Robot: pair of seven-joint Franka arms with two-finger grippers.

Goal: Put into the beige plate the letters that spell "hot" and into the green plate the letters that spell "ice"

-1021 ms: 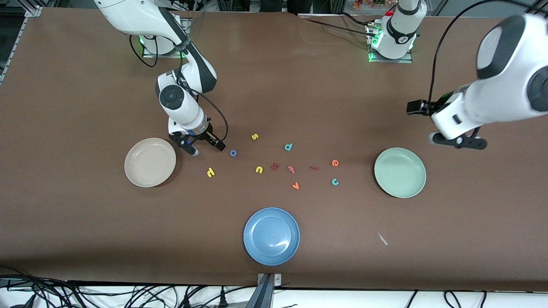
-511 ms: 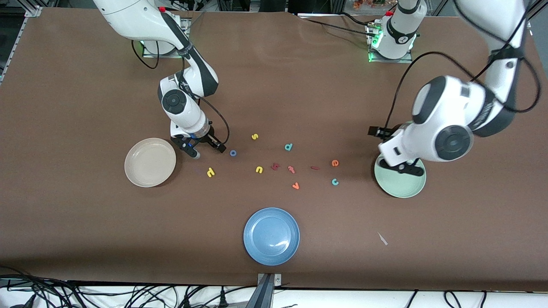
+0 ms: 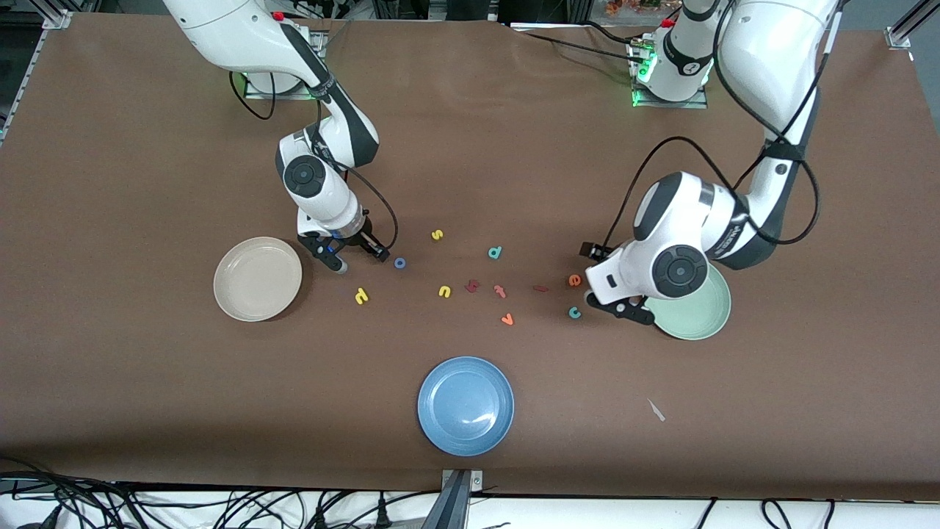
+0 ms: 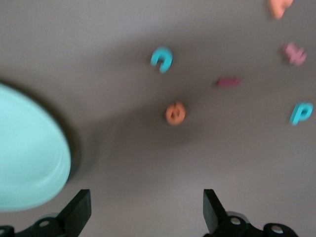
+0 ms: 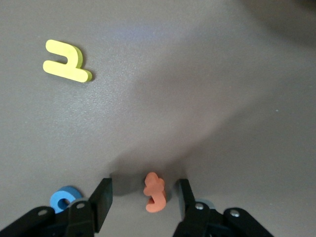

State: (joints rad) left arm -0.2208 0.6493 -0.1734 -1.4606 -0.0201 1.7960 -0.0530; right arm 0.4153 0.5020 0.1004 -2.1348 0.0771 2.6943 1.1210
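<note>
My right gripper (image 5: 143, 200) is low over the table between the beige plate (image 3: 257, 279) and the blue "o" (image 3: 400, 262). It is open, and the orange hooked "t" (image 5: 154, 192) stands between its fingers with a gap on each side. The front view hides that "t" under the hand. The yellow "h" (image 3: 361, 296) lies nearer the front camera. My left gripper (image 4: 147, 212) is open and empty beside the green plate (image 3: 698, 319). The orange "e" (image 4: 175, 113), teal "c" (image 4: 162, 58) and dark red "i" (image 4: 227, 82) lie close by.
A blue plate (image 3: 465, 405) sits near the table's front edge. Other letters lie mid-table: yellow "s" (image 3: 437, 235), yellow "u" (image 3: 444, 292), teal "d" (image 3: 495, 253), a pink letter (image 3: 500, 291), orange "v" (image 3: 507, 319). A paper scrap (image 3: 656, 410) lies nearer the front camera.
The left arm has swung in from its end of the table, across the green plate, to beside the "e" and "c". The right gripper's fingers have narrowed around the orange "t".
</note>
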